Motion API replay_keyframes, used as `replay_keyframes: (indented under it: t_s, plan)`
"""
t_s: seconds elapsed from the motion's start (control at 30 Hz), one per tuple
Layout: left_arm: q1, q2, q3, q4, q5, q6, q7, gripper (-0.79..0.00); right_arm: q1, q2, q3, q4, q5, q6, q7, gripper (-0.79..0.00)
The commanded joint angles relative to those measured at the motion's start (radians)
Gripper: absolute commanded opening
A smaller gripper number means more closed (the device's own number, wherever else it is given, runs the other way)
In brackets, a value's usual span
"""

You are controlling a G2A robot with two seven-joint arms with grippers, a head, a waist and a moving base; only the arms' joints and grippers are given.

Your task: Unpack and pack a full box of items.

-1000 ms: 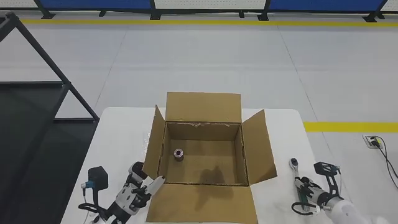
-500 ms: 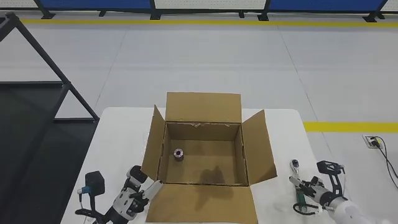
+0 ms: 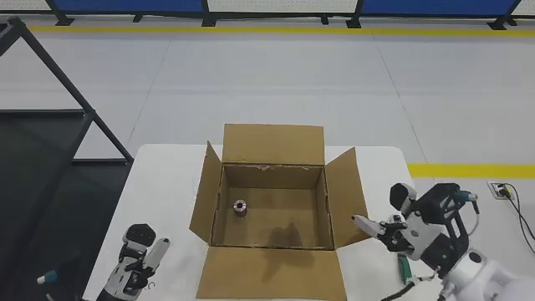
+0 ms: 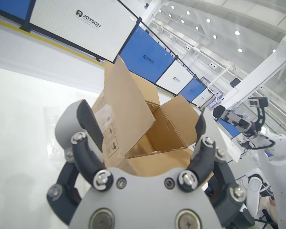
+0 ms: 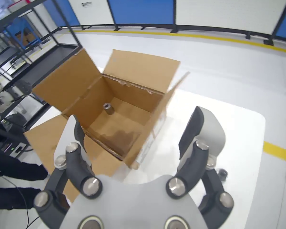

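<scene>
An open cardboard box [image 3: 272, 146] stands mid-table with all its flaps spread out. A small metal cylinder [image 3: 240, 207] lies on the box floor, toward its left wall, and is also seen at the cylinder [image 5: 108, 108] in the right wrist view. My left gripper [image 3: 149, 251] sits low at the table's front left, apart from the box's left flap [image 4: 124, 106]. It is open and holds nothing [image 4: 143, 120]. My right gripper [image 3: 383, 211] hovers beside the right flap, open and holding nothing [image 5: 135, 129], tilted toward the box's inside.
A green-handled tool [image 3: 407, 269] lies on the white table [image 3: 167, 184] partly under the right arm. The tool's round head lies on the table near the right fingers. A black rack [image 3: 50, 134] stands left of the table.
The left arm pulled back from the box's front flap toward the table's front-left corner. The right arm rose from the tool on the table and swung toward the box's right flap.
</scene>
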Motion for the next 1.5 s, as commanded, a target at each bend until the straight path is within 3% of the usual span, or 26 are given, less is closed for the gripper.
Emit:
replay_keyframes:
  t_s: [0.0, 0.13, 0.3, 0.43, 1.07, 1.27, 1.47]
  plan:
    - [0.019, -0.001, -0.026, 0.014, -0.023, -0.009, 0.019, 0.0, 0.078, 0.0, -0.094, -0.001, -0.022, 0.035, 0.056, 0.0]
    - [0.045, -0.002, -0.058, 0.048, -0.064, -0.038, 0.032, 0.0, 0.265, -0.008, -0.3, 0.076, -0.099, 0.129, 0.155, 0.0]
    - [0.049, -0.002, -0.072, 0.093, -0.098, -0.068, 0.022, 0.0, 0.5, -0.043, -0.535, 0.266, -0.134, 0.288, 0.179, 0.0]
    - [0.024, 0.001, -0.06, 0.12, -0.13, -0.092, -0.034, 0.0, 0.5, -0.043, -0.535, 0.266, -0.134, 0.288, 0.179, 0.0]
    - [0.024, 0.001, -0.06, 0.12, -0.13, -0.092, -0.034, 0.0, 0.5, -0.044, -0.547, 0.277, -0.143, 0.285, 0.179, 0.0]
    - [0.024, 0.001, -0.06, 0.12, -0.13, -0.092, -0.034, 0.0, 0.625, -0.068, -0.646, 0.354, -0.184, 0.429, 0.287, 0.0]
    - [0.024, 0.001, -0.06, 0.12, -0.13, -0.092, -0.034, 0.0, 0.838, -0.124, -0.826, 0.568, -0.209, 0.569, 0.394, 0.0]
